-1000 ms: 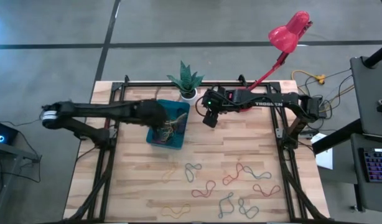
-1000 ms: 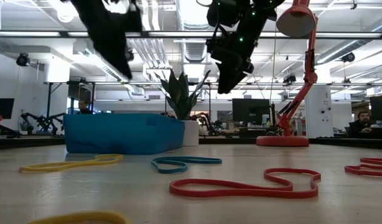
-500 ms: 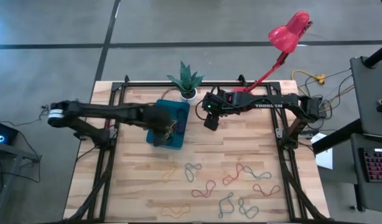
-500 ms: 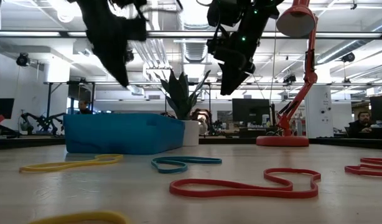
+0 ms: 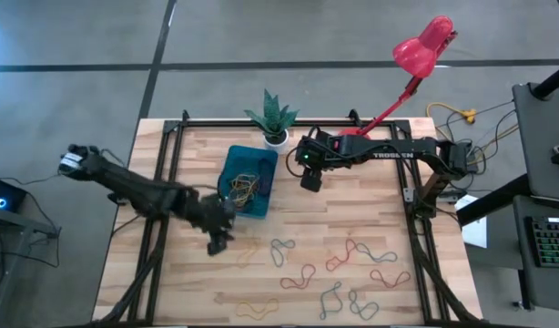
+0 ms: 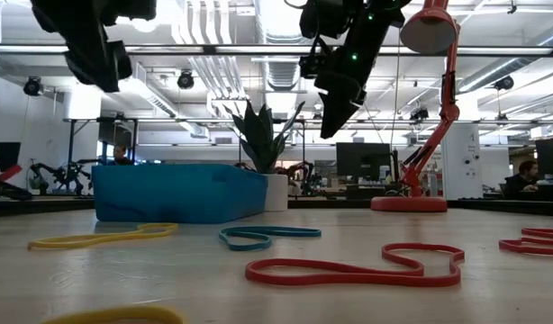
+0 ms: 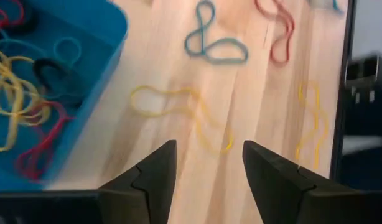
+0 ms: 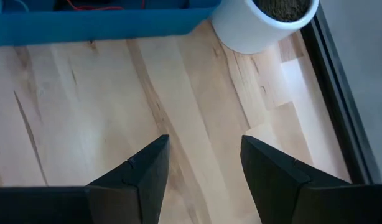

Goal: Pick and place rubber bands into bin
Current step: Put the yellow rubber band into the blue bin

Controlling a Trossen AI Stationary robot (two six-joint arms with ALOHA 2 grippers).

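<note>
- Hands first: your left hand (image 5: 218, 239) hangs over the table (image 5: 370, 219) just off the bin's near left corner, well above the wood in the low view. Its fingers (image 7: 155, 168) stand apart with nothing between them, so it is released and empty.
- Past those fingers in the left wrist view you see a yellow band (image 7: 178, 115) lying flat on the wood, beside the bin's wall.
- Farther out in that same view lie a grey-green band (image 7: 211, 38), a red band (image 7: 279, 28) and a second yellow band (image 7: 312, 124), each apart from the others.
- Your right hand (image 5: 309, 178) hangs above bare wood just right of the bin, near the plant pot (image 8: 262, 22). Its fingers (image 8: 144, 171) are spread and hold nothing.
- The bin (image 5: 230, 208) sits on the far left part of the table, touching or nearly touching the pot at its far right corner; you cannot tell which.
- Inside the bin you have a tangle of bands (image 5: 248, 185), yellow, red and dark ones overlapping.
- Loose bands (image 5: 352, 264) are scattered over the near half of the table, outside the bin, mostly red, grey-green and yellow.
- A red lamp (image 5: 423, 44) stands at the far right edge.
</note>
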